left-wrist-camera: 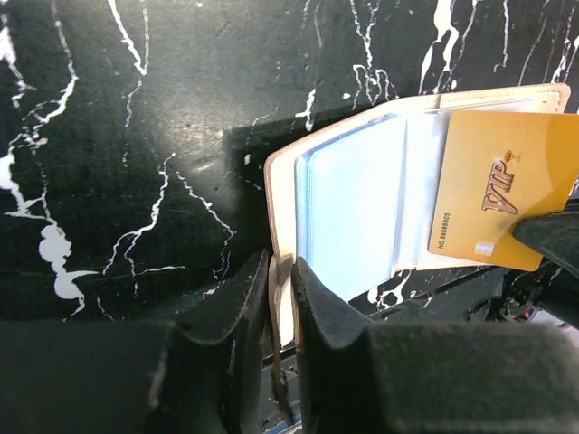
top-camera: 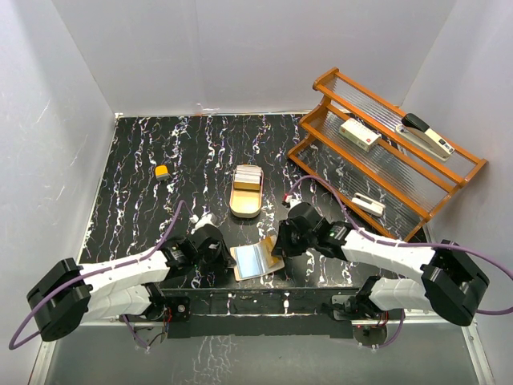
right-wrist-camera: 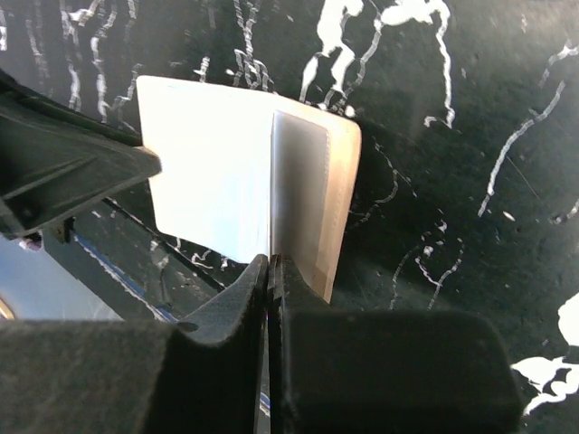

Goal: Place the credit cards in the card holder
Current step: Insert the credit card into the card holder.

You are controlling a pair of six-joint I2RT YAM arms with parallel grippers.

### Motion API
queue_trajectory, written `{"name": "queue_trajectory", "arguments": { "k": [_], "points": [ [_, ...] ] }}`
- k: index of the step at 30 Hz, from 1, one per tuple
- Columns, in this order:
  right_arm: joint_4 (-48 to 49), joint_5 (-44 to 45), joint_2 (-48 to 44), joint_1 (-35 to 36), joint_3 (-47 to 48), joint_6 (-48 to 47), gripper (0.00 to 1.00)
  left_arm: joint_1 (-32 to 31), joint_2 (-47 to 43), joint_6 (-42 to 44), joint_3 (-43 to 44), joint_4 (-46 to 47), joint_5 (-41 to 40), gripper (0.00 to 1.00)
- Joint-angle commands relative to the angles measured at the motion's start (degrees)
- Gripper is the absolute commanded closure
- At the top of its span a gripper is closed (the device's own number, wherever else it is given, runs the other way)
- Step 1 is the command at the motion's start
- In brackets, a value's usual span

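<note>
Left gripper pinches the open card holder at its 8 o'clock edge in the left wrist view. Right gripper is clamped on a gold credit card, which overlaps the holder's 3 o'clock side. Spare cards sit in the tray, 12 o'clock of the holder in the top view.

The card holder lies open on the black marbled surface at the lower centre of the top view. Clear sleeves face up inside its pale tan leather border. The left fingers pinch its left edge. A gold credit card embossed "VIP" overlaps the holder's right half, slightly tilted, and is gripped by the right fingers. A stack of pale cards lies in a gold oval tray just above the holder.
</note>
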Motion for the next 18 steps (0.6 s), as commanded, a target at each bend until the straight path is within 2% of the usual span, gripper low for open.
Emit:
{"name": "queue_trajectory", "arguments": {
  "k": [1, 5, 8, 12, 18],
  "points": [
    [3.10, 3.68, -1.41, 0.09, -2.20, 2.30, 1.00, -0.16, -1.53, -0.07, 1.13, -3.58, -2.73, 0.82],
    [3.69, 4.85, -0.81, 0.12, -4.31, 3.17, 1.00, -0.10, -2.18, -0.31, 0.19, -3.82, -3.11, 0.80],
    [3.97, 5.25, -0.46, 0.12, -5.08, 3.75, 1.00, -0.09, -1.73, -0.48, -0.51, -2.76, -2.83, 0.93],
    [5.23, 3.24, -1.20, 0.11, -5.23, 4.27, 1.00, -0.08, -0.64, 0.02, -1.21, -0.60, -1.59, 1.00],
    [7.73, 0.39, -5.11, 0.12, -5.23, 6.29, 1.00, -0.10, -0.02, 0.44, -1.45, -0.15, -1.36, 1.00]
  ]
}}
